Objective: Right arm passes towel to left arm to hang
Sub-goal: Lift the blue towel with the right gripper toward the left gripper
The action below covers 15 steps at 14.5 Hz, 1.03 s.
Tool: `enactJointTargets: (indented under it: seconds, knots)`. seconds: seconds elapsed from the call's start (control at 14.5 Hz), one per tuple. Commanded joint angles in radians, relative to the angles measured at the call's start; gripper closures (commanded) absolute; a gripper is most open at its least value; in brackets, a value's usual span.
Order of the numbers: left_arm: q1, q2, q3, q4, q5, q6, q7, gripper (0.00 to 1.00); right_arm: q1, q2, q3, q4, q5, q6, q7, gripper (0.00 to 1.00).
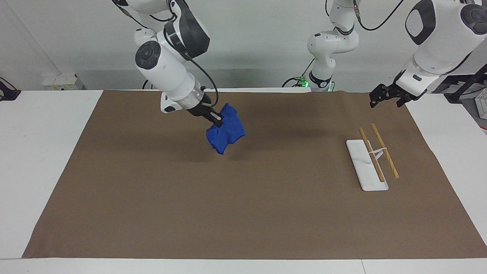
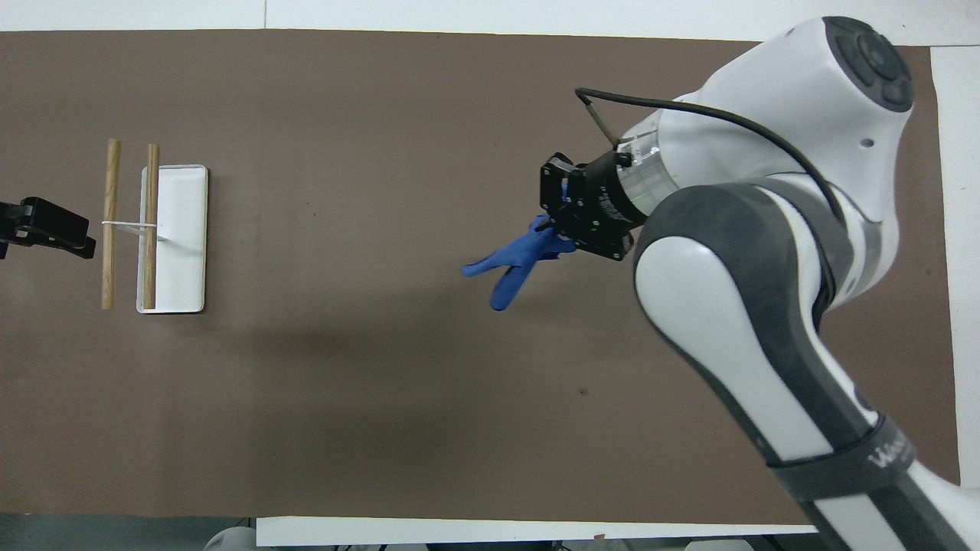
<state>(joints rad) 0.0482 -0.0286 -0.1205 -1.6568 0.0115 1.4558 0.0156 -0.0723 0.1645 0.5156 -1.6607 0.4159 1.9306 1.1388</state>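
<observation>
My right gripper (image 1: 217, 119) is shut on the blue towel (image 1: 227, 133) and holds it in the air over the middle of the brown mat. The towel hangs bunched below the fingers, clear of the mat. In the overhead view the right gripper (image 2: 563, 229) shows with the towel (image 2: 511, 262) trailing from it toward the left arm's end. My left gripper (image 1: 384, 96) waits in the air at the left arm's end, over the mat's edge beside the rack; it also shows at the overhead view's edge (image 2: 53, 227).
A white rack base (image 1: 366, 167) with two wooden rods (image 1: 384, 150) on a white stand sits on the mat at the left arm's end; it shows in the overhead view too (image 2: 176, 237). The brown mat (image 1: 243, 213) covers most of the white table.
</observation>
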Motion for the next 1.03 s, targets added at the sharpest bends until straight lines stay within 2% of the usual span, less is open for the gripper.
enactJointTargets:
  seconds: [0.0, 0.14, 0.34, 0.55, 0.69, 0.76, 0.96]
  knots:
    - [0.007, -0.027, 0.002, -0.023, -0.045, 0.021, -0.169, 0.00, -0.014, 0.052, 0.151, 0.022, 0.021, 0.204, 0.239, 1.00]
    - [0.057, -0.028, 0.005, -0.049, -0.208, 0.073, -0.432, 0.00, -0.015, 0.079, 0.222, 0.032, 0.023, 0.327, 0.315, 1.00]
    - [0.058, -0.031, 0.005, -0.127, -0.387, 0.174, -0.763, 0.00, -0.015, 0.130, 0.306, 0.050, 0.044, 0.451, 0.318, 1.00]
    - [0.048, -0.059, 0.004, -0.219, -0.560, 0.288, -1.056, 0.00, -0.017, 0.139, 0.319, 0.047, 0.049, 0.479, 0.315, 1.00]
    - [0.035, -0.082, -0.004, -0.280, -0.597, 0.381, -1.141, 0.00, -0.017, 0.139, 0.323, 0.045, 0.049, 0.479, 0.317, 1.00]
    - [0.026, -0.106, -0.002, -0.323, -0.654, 0.406, -1.170, 0.00, -0.015, 0.141, 0.334, 0.047, 0.047, 0.485, 0.320, 1.00]
    - [0.021, -0.134, -0.005, -0.369, -0.700, 0.406, -1.223, 0.00, -0.015, 0.159, 0.363, 0.053, 0.058, 0.539, 0.331, 1.00]
